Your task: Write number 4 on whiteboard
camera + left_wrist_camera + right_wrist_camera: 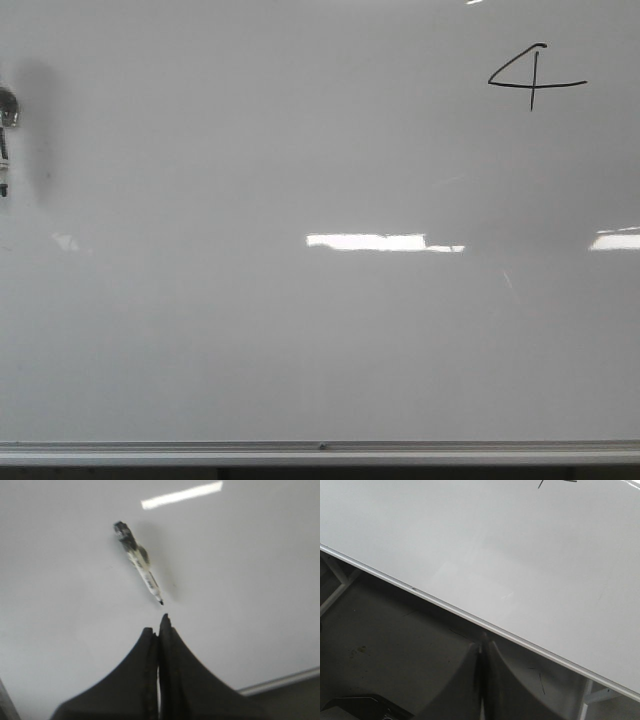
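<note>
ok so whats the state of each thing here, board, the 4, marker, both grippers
whiteboard: upright, mostly blank, glare streaks
number 4: fully drawn, upper right of the board
marker: stuck on the board at its left edge, uncapped, tip down, not held
left gripper: shut, empty, just off the marker tip
right gripper: shut, empty

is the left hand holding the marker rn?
No. The left hand is shut and empty; the marker hangs on the whiteboard beyond its fingertips.
</note>
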`<state>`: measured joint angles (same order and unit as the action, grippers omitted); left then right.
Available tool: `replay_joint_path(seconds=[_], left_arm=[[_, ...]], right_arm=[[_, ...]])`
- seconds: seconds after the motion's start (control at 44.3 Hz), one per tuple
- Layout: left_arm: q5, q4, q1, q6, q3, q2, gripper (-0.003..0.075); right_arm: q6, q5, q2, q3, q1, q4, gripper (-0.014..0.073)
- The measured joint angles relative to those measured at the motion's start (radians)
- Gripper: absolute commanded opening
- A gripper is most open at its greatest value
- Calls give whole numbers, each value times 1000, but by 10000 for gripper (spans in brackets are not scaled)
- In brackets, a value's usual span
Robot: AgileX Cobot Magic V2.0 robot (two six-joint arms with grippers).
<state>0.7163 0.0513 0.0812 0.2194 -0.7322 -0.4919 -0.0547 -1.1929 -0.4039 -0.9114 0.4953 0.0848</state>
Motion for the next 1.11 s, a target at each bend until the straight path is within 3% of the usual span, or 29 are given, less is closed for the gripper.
replay_joint_path(seconds=[0.519,0.7,1.106], left_arm=[[-477,-13,-48,-19,556,409,-20],[-526,-58,-48,-121,644,479,-20],[-700,-65,-48,-136,736,497,-20]], right_arm=[[0,0,0,0,0,1,-118],[0,0,0,0,0,1,-118],[0,0,0,0,0,1,-118]])
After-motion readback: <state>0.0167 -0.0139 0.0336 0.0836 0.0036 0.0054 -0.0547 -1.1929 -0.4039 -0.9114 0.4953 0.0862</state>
